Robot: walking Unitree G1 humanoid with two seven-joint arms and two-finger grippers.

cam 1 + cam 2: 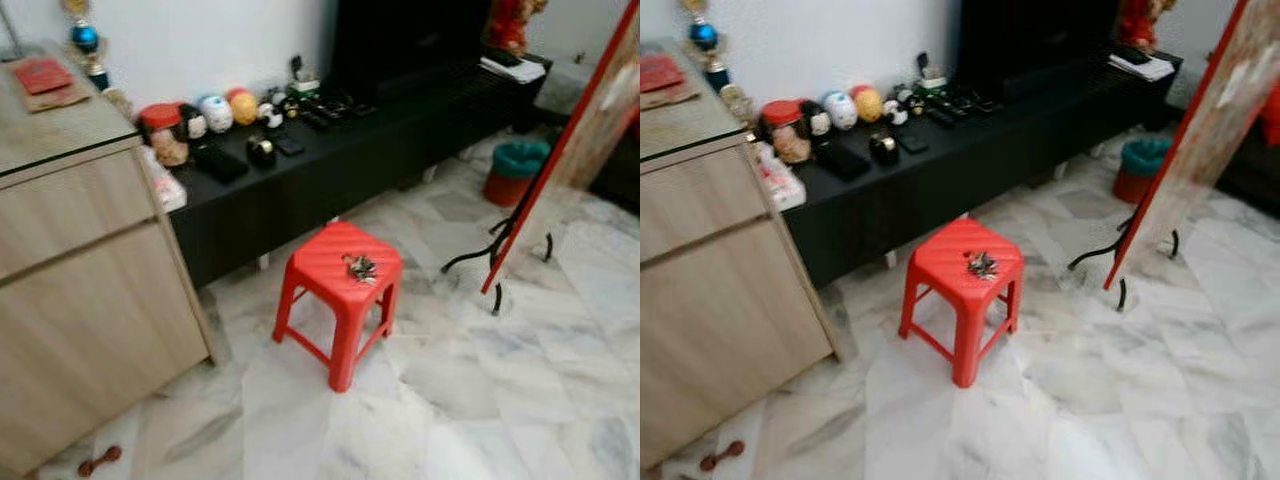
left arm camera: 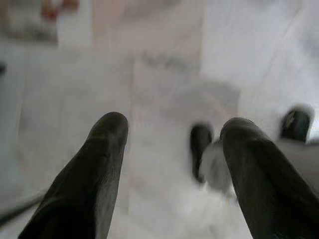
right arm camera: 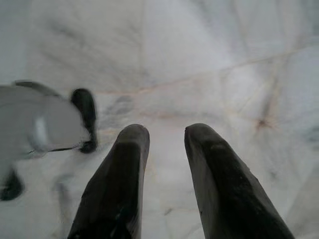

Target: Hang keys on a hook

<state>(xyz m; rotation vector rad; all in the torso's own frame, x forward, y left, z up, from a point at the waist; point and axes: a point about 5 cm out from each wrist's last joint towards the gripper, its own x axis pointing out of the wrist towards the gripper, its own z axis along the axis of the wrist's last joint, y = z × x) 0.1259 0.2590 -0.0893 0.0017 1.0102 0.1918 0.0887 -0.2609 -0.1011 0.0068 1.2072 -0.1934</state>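
Note:
A bunch of keys point(image 1: 360, 267) lies on the seat of a red plastic stool point(image 1: 320, 266) standing on the marble floor ahead of me. My left gripper point(image 2: 172, 132) hangs over the floor, open, with nothing between its two black fingers point(image 2: 94, 164). My right gripper point(image 3: 167, 137) also points down at the marble, its fingers point(image 3: 124, 169) a small gap apart and holding nothing. No hook can be made out.
A wooden cabinet point(image 1: 70, 290) stands at the left. A long black low bench point(image 1: 330, 160) with several small items runs along the wall behind the stool. A red-framed board on a black stand point(image 1: 540, 190) leans at the right, near a red and teal bin point(image 1: 515, 170).

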